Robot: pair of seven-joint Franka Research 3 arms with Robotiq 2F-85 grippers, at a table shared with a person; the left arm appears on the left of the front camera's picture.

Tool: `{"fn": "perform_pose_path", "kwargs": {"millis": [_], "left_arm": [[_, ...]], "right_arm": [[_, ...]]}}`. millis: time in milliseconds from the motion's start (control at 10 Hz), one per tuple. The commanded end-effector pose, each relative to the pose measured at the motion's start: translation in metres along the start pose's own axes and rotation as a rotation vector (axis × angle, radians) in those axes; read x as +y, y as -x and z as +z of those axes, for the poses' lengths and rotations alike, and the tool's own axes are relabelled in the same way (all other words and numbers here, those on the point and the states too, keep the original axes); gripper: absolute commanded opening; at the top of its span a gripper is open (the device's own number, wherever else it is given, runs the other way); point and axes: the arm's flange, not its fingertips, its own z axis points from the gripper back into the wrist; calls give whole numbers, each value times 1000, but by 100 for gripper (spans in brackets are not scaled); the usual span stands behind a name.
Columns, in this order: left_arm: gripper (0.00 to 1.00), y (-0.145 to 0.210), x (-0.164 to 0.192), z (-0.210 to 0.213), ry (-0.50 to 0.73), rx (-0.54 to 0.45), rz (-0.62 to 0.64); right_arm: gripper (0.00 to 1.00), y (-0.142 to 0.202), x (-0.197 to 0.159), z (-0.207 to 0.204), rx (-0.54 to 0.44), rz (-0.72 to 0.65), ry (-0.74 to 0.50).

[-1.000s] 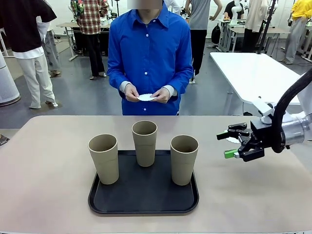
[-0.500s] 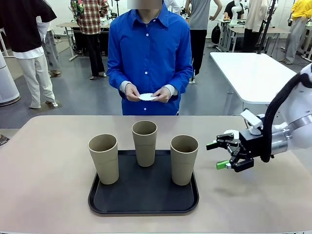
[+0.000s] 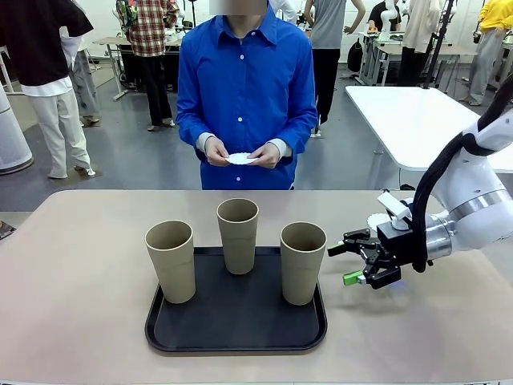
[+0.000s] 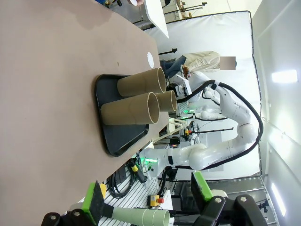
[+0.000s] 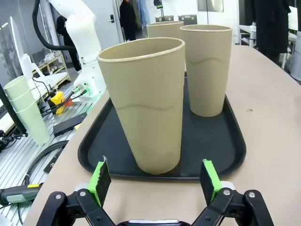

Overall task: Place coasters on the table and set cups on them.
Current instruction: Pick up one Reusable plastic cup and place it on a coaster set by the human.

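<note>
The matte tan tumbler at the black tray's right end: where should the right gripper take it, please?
Grip the matte tan tumbler mid-wall, coming level from the robot's right, where the open right gripper faces it: it stands upright, handleless, wider at the rim.

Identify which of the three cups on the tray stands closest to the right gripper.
The right cup on the tray: the open right gripper faces it; the middle cup and left cup stand farther off.

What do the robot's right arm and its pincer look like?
The right arm is glossy white, built of rounded segments, with a silver band near the wrist. A thick black cable loops along it. Its pincer is black, with two fingers tipped by bright green pads.
</note>
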Motion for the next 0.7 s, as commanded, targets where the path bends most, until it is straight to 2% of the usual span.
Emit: {"fn": "perform_pose_path", "kwargs": {"millis": [0, 600], "left_arm": [[100, 1, -1, 1, 4, -1, -3], [100, 1, -1, 1, 4, -1, -3]], "right_arm": [[100, -6, -7, -12, -12, 7, 21], [100, -14, -29, -29, -46, 15, -11]]}}
